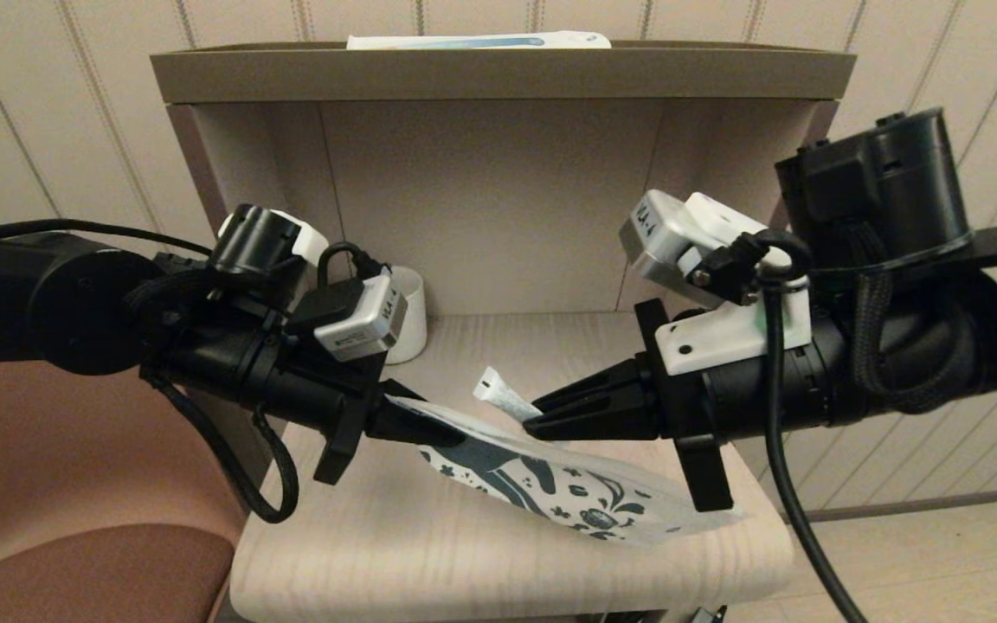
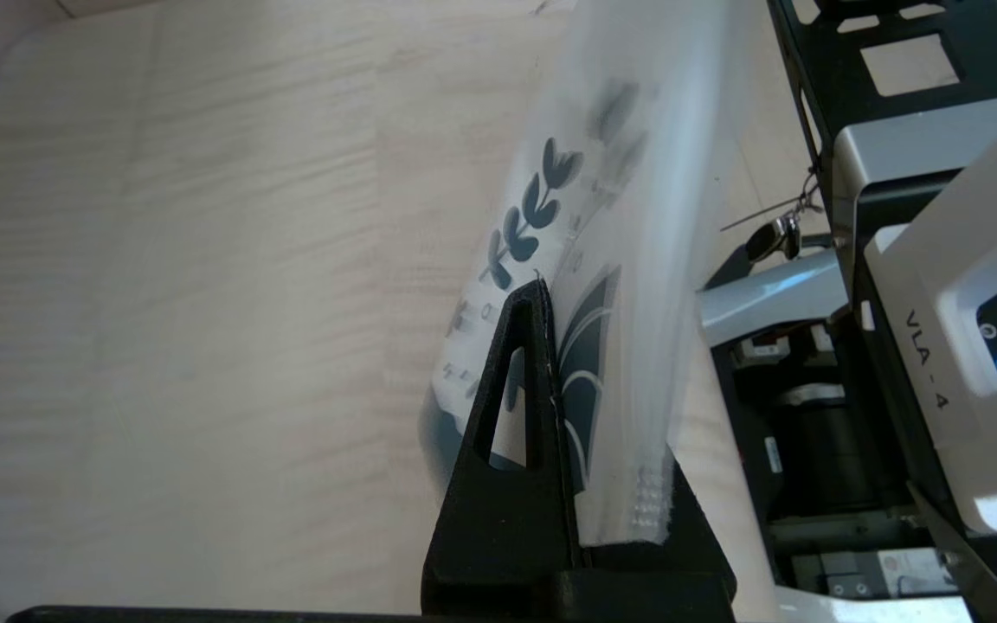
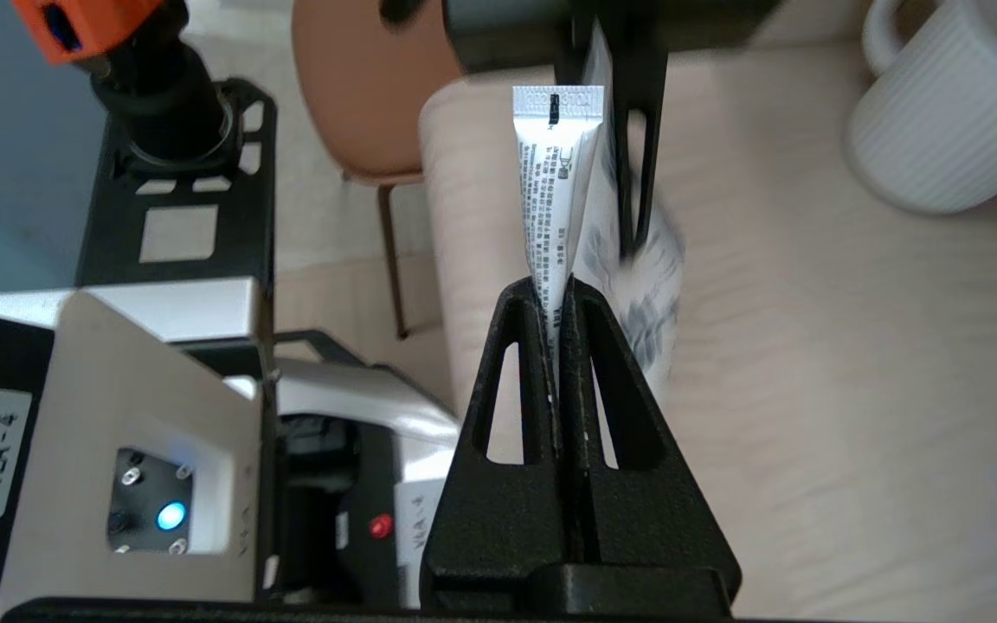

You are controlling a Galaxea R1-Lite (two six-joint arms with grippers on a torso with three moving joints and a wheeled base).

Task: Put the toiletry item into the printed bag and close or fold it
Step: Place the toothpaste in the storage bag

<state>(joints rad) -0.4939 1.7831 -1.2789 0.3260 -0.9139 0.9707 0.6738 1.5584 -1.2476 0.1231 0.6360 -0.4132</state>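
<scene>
My left gripper [image 1: 408,420] [image 2: 550,298] is shut on one edge of the printed bag [image 1: 550,489] [image 2: 628,260], a white pouch with dark teal horse and leaf prints. The bag hangs from it, sloping down to the right over the shelf. My right gripper [image 1: 537,415] [image 3: 557,290] is shut on the toiletry item [image 1: 503,394] [image 3: 555,182], a slim white tube. Its flat crimped end points away from the fingers, toward the left gripper, just above the bag's upper edge. The cap end is hidden between the fingers.
A white ribbed mug [image 1: 408,316] [image 3: 948,112] stands at the back left of the pale wooden shelf [image 1: 464,536]. A long white-and-blue box [image 1: 477,40] lies on top of the unit. A brown chair [image 1: 57,502] is at the left.
</scene>
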